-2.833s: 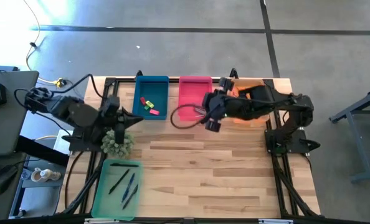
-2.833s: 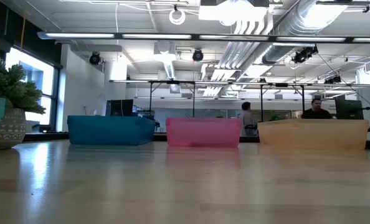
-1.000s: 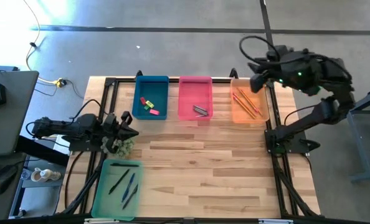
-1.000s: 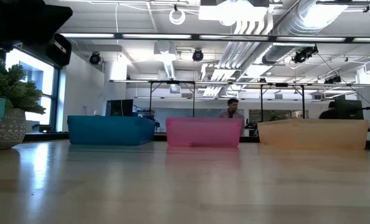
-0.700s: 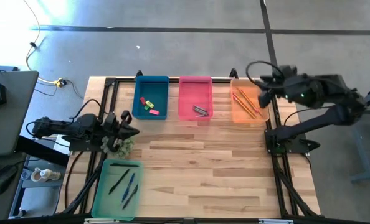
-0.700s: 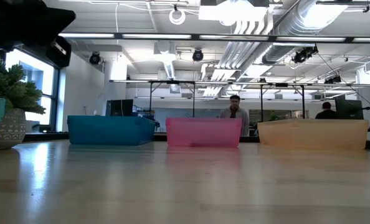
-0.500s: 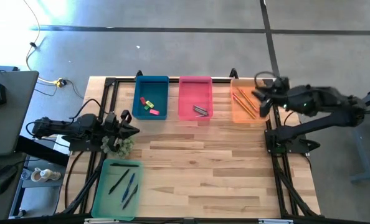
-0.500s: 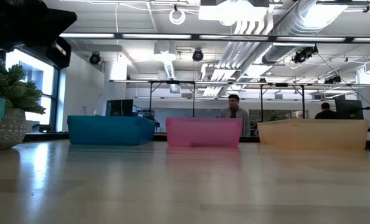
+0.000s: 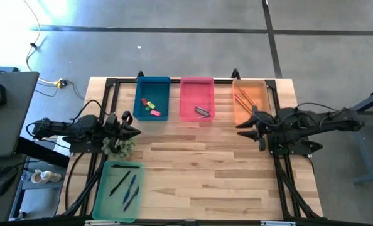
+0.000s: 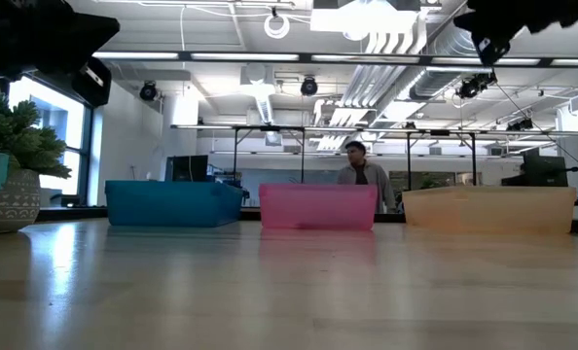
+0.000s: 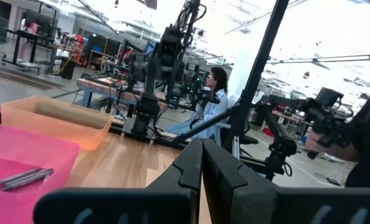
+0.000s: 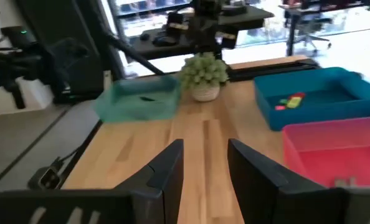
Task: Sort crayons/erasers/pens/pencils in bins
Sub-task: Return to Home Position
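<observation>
Pencils (image 9: 244, 103) in orange bin (image 9: 262, 94), far right of table; long axes run diagonally, near-parallel. Crayons (image 9: 201, 112) in pink bin (image 9: 196, 85), lying across its width. Erasers (image 9: 150, 107) in blue bin (image 9: 153, 83). Pens (image 9: 128, 186) in mint bin (image 9: 105, 191) at near left, three slanted along bin length, one lying across its far end. Potted plant (image 9: 117, 144) between mint bin and blue bin. Left gripper (image 9: 135, 131) beside plant, fingers pressed together, empty. Right gripper (image 9: 250, 129) just off orange bin's near end, fingers parted, empty. Person (image 10: 363, 173) beyond table in low view.
</observation>
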